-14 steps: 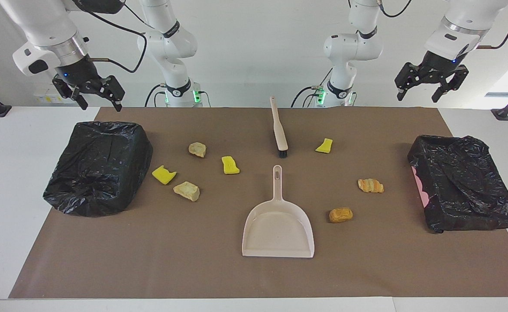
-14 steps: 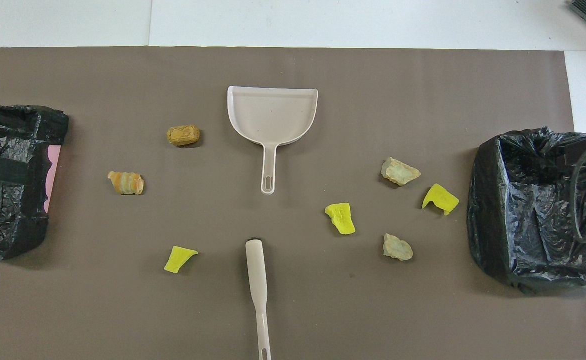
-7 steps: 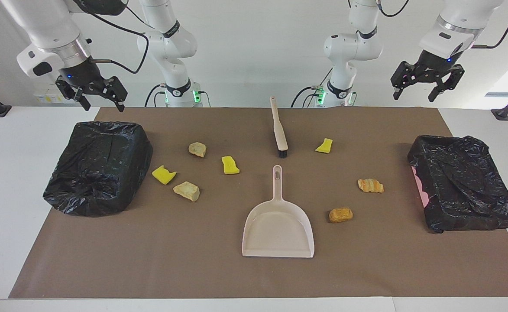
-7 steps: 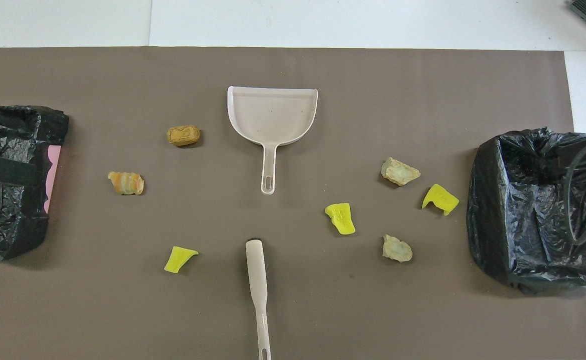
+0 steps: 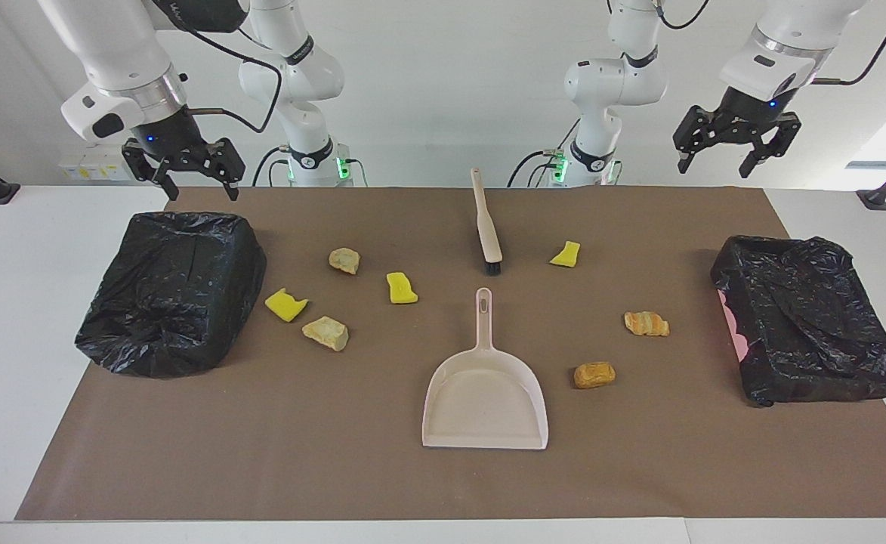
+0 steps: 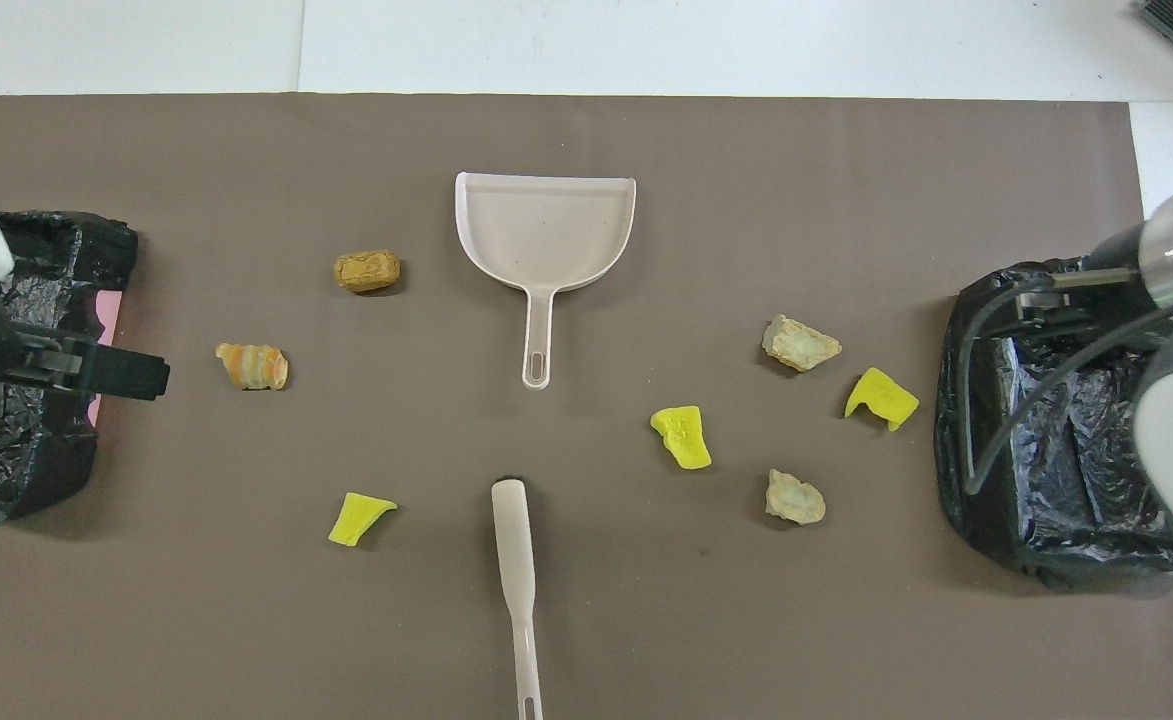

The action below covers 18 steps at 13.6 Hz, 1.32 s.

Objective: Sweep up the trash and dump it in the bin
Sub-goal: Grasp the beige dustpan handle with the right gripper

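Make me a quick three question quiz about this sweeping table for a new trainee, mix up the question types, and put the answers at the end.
1. True or false: the dustpan already holds trash.
2. How many yellow sponge pieces lie on the mat?
3. The brush lies: A) in a bin, B) nearer the robots than the dustpan, C) in the left gripper.

Key: 1 false. 2 three. 3 B.

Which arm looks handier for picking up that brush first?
Probably the left. Both end effectors hang open and empty, but the brush lies slightly toward the left arm's end of the table, so the left end effector looks closer than the right end effector.
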{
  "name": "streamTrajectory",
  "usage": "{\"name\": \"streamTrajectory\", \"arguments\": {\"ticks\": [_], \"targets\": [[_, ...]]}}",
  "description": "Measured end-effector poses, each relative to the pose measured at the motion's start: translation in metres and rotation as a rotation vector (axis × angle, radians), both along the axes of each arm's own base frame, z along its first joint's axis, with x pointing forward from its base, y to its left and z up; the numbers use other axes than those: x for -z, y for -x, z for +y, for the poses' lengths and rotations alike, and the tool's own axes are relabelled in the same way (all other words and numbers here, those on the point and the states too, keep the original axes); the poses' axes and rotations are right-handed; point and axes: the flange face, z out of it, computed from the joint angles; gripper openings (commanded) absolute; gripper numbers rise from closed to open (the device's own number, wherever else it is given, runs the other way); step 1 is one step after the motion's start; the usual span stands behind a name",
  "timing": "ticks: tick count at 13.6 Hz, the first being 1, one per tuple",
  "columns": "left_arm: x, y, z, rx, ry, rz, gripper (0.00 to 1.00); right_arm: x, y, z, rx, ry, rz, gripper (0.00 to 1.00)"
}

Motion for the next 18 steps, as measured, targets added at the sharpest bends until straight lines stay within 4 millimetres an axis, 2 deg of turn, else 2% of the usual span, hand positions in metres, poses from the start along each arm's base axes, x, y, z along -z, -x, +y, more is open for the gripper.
{"name": "streamTrajectory", "arguments": {"ticks": [3,6,8,11,13,16,18], "targets": [[0.031,0.027,-0.054,0.011,-0.006,0.048,1.0,0.036,-0.021,0.038,-0.004,-0.022,0.003,1.0],[0.08,0.067,-0.121,0.018,-0.039,0.105,1.0,0.073,-0.038,0.078,0.037,-0.029,0.002,1.0],[0.113,0.097,-0.157,0.001,-0.039,0.085,1.0,0.101,-0.048,0.116,0.071,-0.033,-0.02,1.0],[0.15,0.143,-0.18,-0.011,-0.04,0.091,1.0,0.148,-0.059,0.172,0.122,-0.061,-0.053,1.0],[0.174,0.166,-0.194,-0.002,-0.039,0.093,1.0,0.164,-0.063,0.203,0.159,-0.076,-0.063,1.0],[0.225,0.213,-0.231,-0.019,-0.019,0.065,1.0,0.181,-0.066,0.258,0.228,-0.093,-0.08,1.0],[0.261,0.246,-0.245,-0.005,-0.026,0.065,1.0,0.203,-0.06,0.296,0.275,-0.099,-0.08,1.0]]}}
